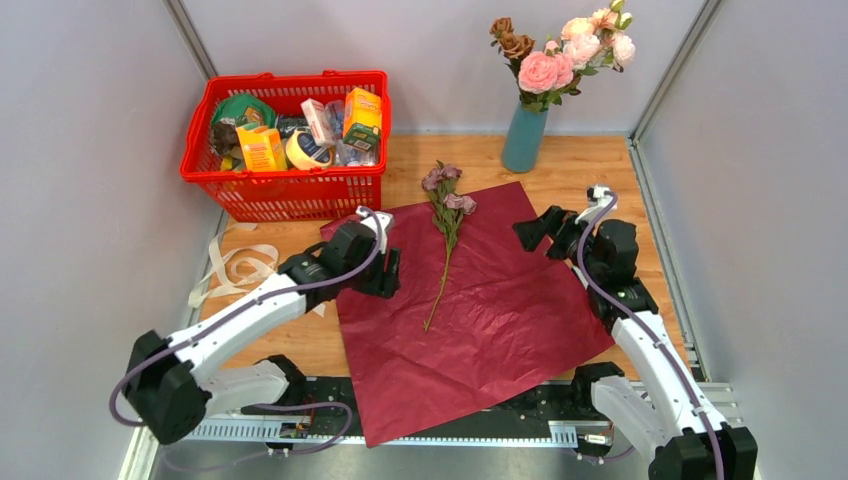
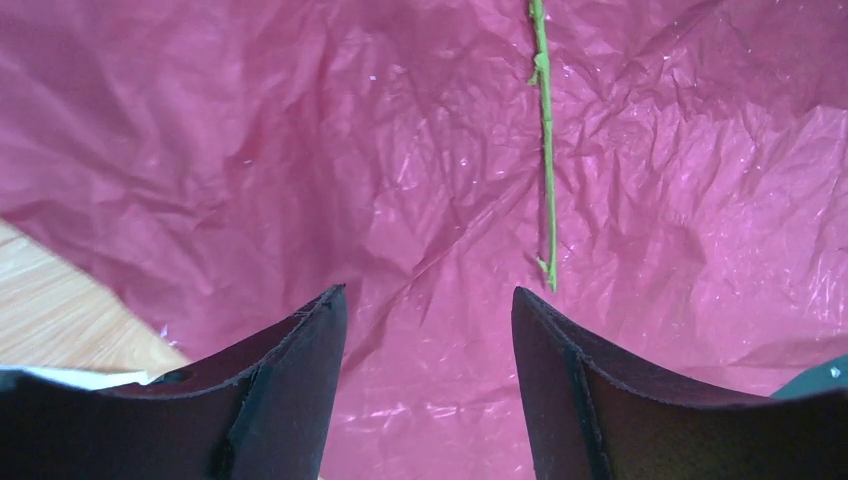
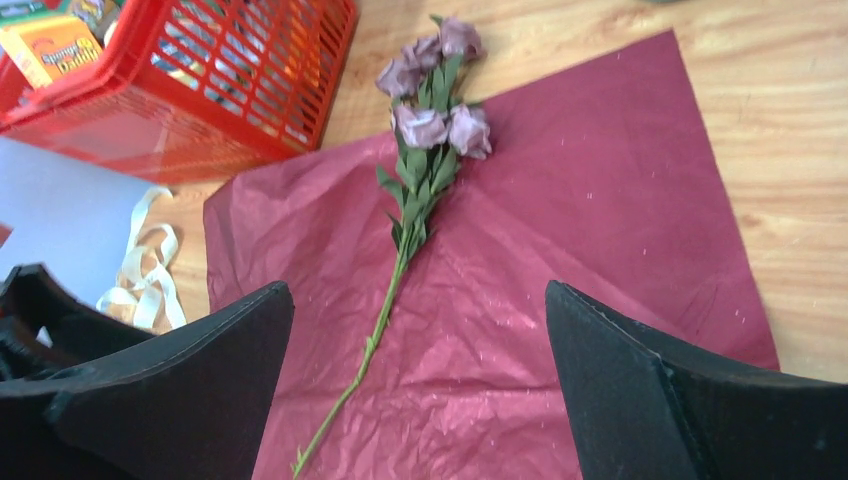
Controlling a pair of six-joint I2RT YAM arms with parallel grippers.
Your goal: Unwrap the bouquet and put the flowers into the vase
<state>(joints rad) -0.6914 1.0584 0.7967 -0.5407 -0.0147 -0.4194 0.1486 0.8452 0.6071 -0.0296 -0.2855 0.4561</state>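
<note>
The dark burgundy paper [image 1: 480,320] lies spread flat on the table, unwrapped. One mauve flower [image 1: 447,215] rests on it, blooms toward the back and its stem [image 2: 546,150] running toward me. The teal vase [image 1: 524,138] stands at the back and holds pink, cream and brown flowers [image 1: 560,55]. My left gripper [image 1: 388,272] hangs open over the paper's left edge, nothing between its fingers, with the stem's end just ahead of it. My right gripper [image 1: 528,232] is open at the paper's far right corner, facing the lying flower [image 3: 430,120].
A red basket [image 1: 290,195] full of groceries stands at the back left. A loose cream ribbon [image 1: 235,265] lies on the wood left of the paper, beside my left arm. Grey walls close in on both sides.
</note>
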